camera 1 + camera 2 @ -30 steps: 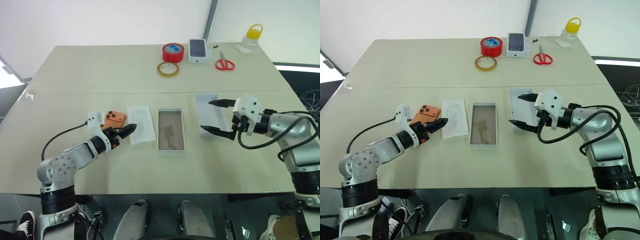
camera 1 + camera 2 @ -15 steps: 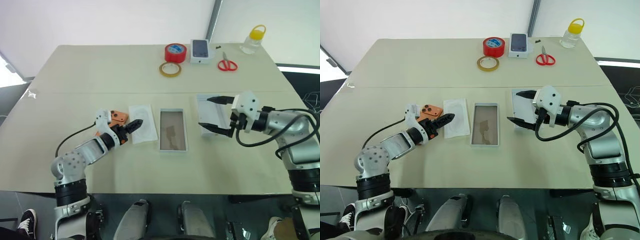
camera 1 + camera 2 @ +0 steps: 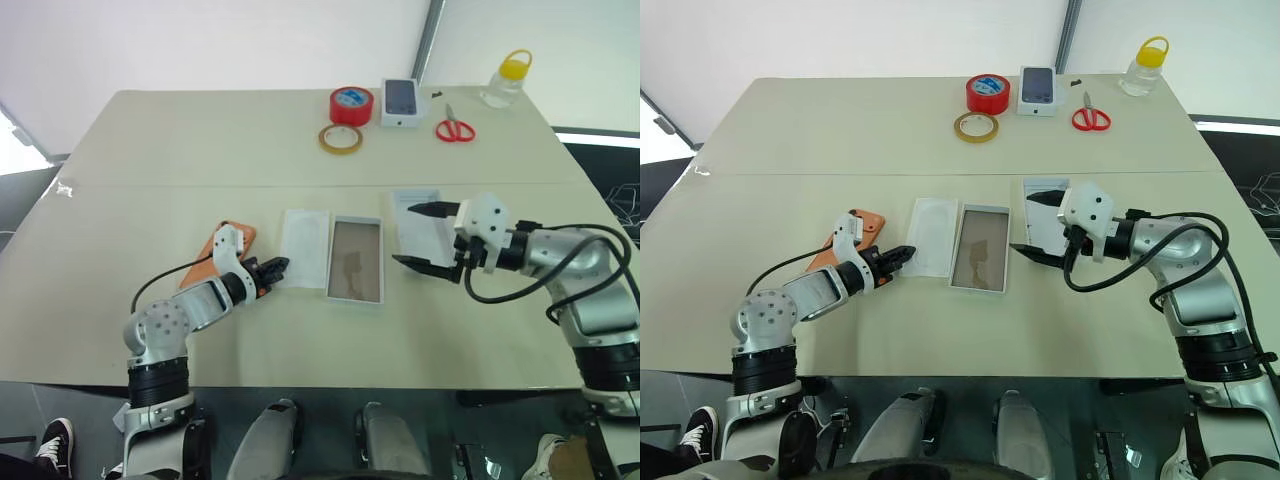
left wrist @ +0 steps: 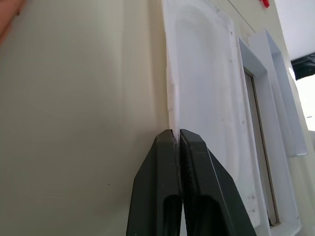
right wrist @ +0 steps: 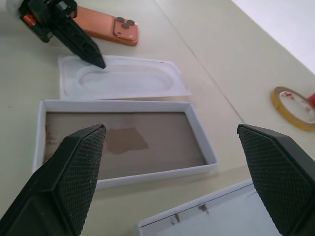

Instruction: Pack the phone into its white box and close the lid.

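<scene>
The orange phone [image 3: 222, 250] lies flat on the table, partly behind my left arm. To its right sit a flat white insert [image 3: 305, 248], then the white box [image 3: 356, 260] with its brownish floor, then the lid [image 3: 420, 222]. My left gripper [image 3: 279, 267] is shut on the insert's near left edge, seen close up in the left wrist view [image 4: 176, 132]. My right gripper [image 3: 424, 237] hovers open over the lid's near end, nothing between its fingers. In the right wrist view the box [image 5: 128, 104] lies ahead of its fingertips.
At the table's far side stand a red tape roll [image 3: 350, 104], a tan tape ring [image 3: 340, 139], a small box printed with a dark phone [image 3: 399, 102], red scissors [image 3: 453, 129] and a yellow-capped bottle [image 3: 503, 78].
My left gripper has shut on the insert's edge and moved right. The insert slid right against the white box, which shifted and tilted slightly. The right gripper stayed open in place.
</scene>
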Robot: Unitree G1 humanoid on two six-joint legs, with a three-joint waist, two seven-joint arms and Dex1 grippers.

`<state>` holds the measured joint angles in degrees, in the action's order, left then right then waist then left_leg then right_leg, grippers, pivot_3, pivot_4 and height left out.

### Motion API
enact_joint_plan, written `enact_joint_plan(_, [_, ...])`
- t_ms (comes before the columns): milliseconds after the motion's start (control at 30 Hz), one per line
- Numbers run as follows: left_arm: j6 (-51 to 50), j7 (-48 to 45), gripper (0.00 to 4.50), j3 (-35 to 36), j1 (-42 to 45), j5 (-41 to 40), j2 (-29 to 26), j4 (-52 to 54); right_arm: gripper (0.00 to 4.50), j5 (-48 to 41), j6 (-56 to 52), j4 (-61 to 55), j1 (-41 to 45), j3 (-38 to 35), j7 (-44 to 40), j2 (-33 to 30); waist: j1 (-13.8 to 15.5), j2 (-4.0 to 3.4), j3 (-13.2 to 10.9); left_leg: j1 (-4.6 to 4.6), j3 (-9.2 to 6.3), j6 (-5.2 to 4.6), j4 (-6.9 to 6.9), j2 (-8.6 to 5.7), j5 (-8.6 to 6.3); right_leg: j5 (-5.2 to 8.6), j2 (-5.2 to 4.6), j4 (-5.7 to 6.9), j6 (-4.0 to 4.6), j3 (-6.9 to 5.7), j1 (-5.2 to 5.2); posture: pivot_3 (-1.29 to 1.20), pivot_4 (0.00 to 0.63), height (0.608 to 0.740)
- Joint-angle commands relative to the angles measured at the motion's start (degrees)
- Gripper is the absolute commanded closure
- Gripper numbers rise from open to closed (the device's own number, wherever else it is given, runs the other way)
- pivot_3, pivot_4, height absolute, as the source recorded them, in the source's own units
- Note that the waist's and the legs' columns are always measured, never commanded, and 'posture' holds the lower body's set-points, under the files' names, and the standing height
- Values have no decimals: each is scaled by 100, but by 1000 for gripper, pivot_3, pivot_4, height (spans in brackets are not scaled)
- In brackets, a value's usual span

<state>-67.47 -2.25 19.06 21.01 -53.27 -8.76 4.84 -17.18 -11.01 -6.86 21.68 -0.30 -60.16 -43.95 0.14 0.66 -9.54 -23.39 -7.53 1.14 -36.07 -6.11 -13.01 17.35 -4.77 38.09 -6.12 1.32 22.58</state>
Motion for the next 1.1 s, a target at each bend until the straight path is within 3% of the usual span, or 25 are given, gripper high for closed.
enact_joint_plan(33, [-106,194,4463,350,56,-146,-75,-9,0,-248,-237,-610,-122,90,-32,79,-12,1,0,0,0,0,0,0,0,0,0,0,0,0,0,0,150,740])
enact_joint_plan(200, [-432,320,4463,591,326,-439,-418,176,0,-79,-444,-1102,-438,810,-160,209,-87,7,-4,-1,-7,0,1,2,0,0,4,3,0,-3,2,0,150,740])
enact_joint_plan(400, [-678,390,4463,742,583,-627,-677,216,0,259,-1116,-694,-37,1489,-121,298,-71,7,-4,-2,-7,3,-2,-2,2,0,2,4,0,-2,2,0,150,740])
enact_joint_plan(700, [-648,539,4463,803,490,-726,-503,443,0,600,-1434,-419,293,2032,-215,490,-72,12,-5,-5,-7,22,-1,-2,13,0,1,3,0,-3,6,0,150,740])
enact_joint_plan(800, [-630,592,4500,788,450,-768,-436,506,1238,636,-1393,-347,312,2122,-311,544,-74,13,-5,-5,-7,23,1,-2,13,0,0,2,0,-2,6,0,150,740])
enact_joint_plan(1000, [-594,662,4500,805,492,-842,-366,510,4485,986,-1216,-59,482,2289,-148,763,-87,14,-5,-5,-7,23,0,-2,13,0,2,4,0,-2,7,0,150,740])
enact_joint_plan(1100, [-605,743,4500,830,585,-968,-292,510,4485,1133,-1123,26,638,2358,-64,994,-83,15,-5,-5,-7,24,2,-1,14,0,2,4,0,-3,7,0,150,740])
